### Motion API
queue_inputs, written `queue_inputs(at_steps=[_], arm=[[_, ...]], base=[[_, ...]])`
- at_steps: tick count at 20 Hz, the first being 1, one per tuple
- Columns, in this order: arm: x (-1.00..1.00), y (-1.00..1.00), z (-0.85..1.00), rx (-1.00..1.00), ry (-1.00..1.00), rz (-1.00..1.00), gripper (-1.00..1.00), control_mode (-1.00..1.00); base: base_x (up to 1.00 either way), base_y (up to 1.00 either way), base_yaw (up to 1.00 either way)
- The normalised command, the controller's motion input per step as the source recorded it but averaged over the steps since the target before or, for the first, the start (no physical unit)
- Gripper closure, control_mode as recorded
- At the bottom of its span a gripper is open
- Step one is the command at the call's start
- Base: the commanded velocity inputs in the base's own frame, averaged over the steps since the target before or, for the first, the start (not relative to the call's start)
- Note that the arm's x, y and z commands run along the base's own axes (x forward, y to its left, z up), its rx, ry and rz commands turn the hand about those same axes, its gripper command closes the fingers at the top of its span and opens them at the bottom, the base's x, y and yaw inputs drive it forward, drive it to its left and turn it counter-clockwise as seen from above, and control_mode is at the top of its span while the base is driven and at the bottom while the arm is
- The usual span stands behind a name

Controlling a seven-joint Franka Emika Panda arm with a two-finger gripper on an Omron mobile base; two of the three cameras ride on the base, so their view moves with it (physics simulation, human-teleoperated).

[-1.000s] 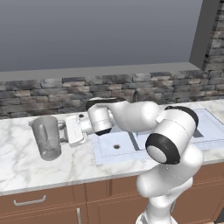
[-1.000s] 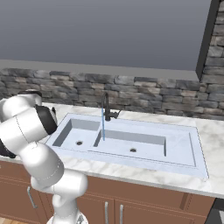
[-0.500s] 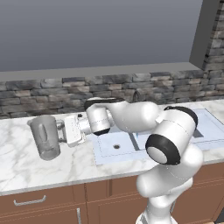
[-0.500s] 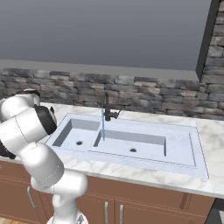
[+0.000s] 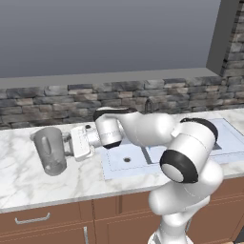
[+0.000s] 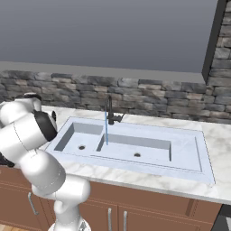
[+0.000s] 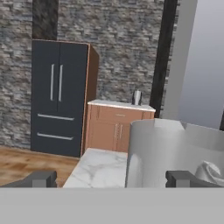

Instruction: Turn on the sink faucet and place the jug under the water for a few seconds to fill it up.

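water (image 6: 106,128) runs from the sink faucet (image 6: 109,109); pincer (image 5: 68,143), jaws wide, has crept closer to the jug (image 5: 49,150) at nine o'clock, grasp next.

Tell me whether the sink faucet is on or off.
On: a thin blue stream falls from the sink faucet into the sink.

faucet: the sink faucet (image 6: 109,111) runs a thin blue stream.
sink: the sink (image 6: 189,155), two basins, marble counter (image 6: 221,144) around.
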Motion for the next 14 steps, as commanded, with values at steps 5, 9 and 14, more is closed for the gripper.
queue_inputs(at_steps=[5, 9, 14], arm=[[-0.01, -0.11, -0.06, 0.02, -0.01, 0.02, -1.00, -1.00], [0.00, -0.09, -0.07, 0.02, 0.00, 0.02, -1.00, -1.00], [0.00, -0.22, -0.03, 0.04, -0.02, 0.03, -1.00, -1.00]], base=[[0.00, 0.00, 0.00], [0.00, 0.00, 0.00], [0.00, 0.00, 0.00]])
